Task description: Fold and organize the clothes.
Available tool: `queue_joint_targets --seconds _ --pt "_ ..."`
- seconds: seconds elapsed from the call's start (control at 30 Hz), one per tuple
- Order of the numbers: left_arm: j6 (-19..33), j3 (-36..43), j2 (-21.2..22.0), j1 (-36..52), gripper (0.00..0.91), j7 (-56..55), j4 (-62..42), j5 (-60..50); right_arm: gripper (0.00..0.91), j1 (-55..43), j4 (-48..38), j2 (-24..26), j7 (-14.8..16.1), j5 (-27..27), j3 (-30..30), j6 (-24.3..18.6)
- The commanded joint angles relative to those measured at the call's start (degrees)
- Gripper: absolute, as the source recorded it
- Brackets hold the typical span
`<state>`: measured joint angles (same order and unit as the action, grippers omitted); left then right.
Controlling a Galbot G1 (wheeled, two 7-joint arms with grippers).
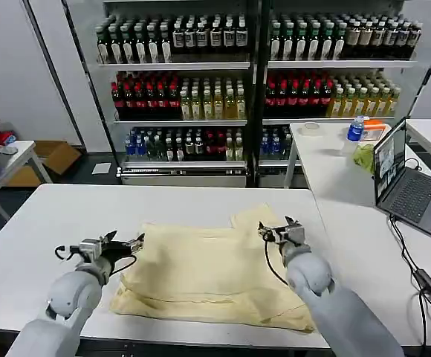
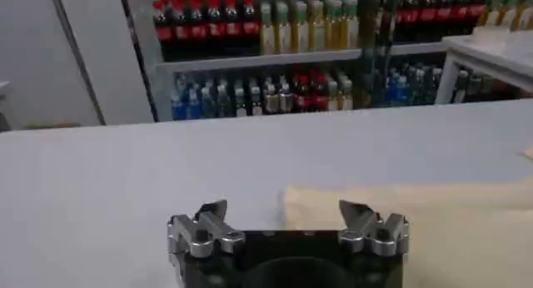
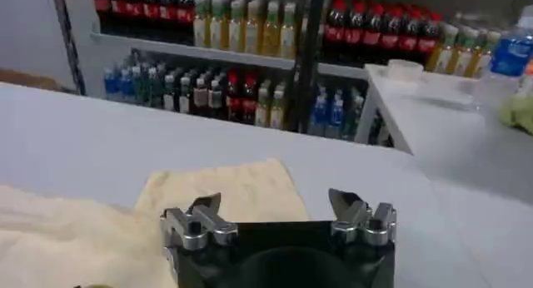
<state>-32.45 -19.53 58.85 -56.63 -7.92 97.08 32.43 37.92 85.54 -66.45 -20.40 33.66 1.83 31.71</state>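
Observation:
The clothes, a pale cream-yellow T-shirt (image 1: 208, 268), lie spread and partly folded on the white table (image 1: 44, 223), with one sleeve (image 1: 254, 217) reaching toward the far side. My left gripper (image 1: 124, 244) hovers open at the shirt's left edge, nothing between its fingers. In the left wrist view the left gripper (image 2: 285, 215) faces the shirt's edge (image 2: 416, 211). My right gripper (image 1: 277, 227) is open over the shirt's right side beside the sleeve. The right wrist view shows the right gripper (image 3: 276, 205) above the sleeve (image 3: 229, 190), empty.
A second white table (image 1: 334, 171) at the right holds an open laptop (image 1: 409, 182), a water bottle (image 1: 355, 134) and a small yellow-green cloth (image 1: 364, 158). Cables (image 1: 416, 268) run along the right side. Shelves of bottled drinks (image 1: 253, 74) stand behind.

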Motion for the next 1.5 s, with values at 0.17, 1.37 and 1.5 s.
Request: queue_joint_targets --seconds 0.17,1.37,1.5 --pt "0.2 6.8 1.5 10.2 0.907 0.2 -10.7 0.3 0.907 -9.7 -15.1 -5.2 0.9 0.7 3.9 1.4" --pt "0.5 8.5 2.4 11.8 0.03 1.4 -15.6 2.8 0.0 -9.2 -19.0 -8.1 2.5 2.1 2.8 1.0" --pt "1.1 7.3 1.9 10.9 0.03 1.2 -12.9 4.3 0.0 -8.2 -16.0 -7.4 2.5 1.8 2.4 -1.1"
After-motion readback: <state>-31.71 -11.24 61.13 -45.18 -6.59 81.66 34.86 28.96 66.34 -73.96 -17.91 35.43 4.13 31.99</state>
